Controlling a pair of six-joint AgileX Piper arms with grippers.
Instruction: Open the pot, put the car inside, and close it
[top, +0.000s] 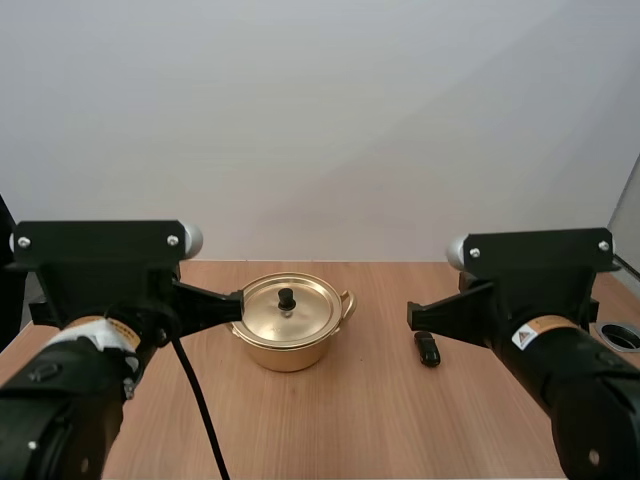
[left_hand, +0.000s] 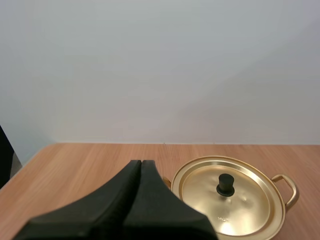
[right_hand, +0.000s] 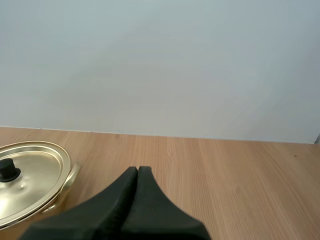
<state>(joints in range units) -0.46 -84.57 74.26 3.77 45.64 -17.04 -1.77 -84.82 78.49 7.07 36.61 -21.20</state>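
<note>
The gold pot (top: 291, 345) stands mid-bench (top: 340, 420) with its lid (top: 305, 312) on. The small black car (top: 427, 348) lies on the wood to the pot's right, apart from it and just beside the right claw (top: 412, 313). The left claw (top: 237, 300) hovers at the pot's left rim. Both claws are clenched on nothing.

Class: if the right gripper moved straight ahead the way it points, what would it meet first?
Probably nothing: the shut right gripper points along the wooden table; the gold lidded pot lies aside.
</note>
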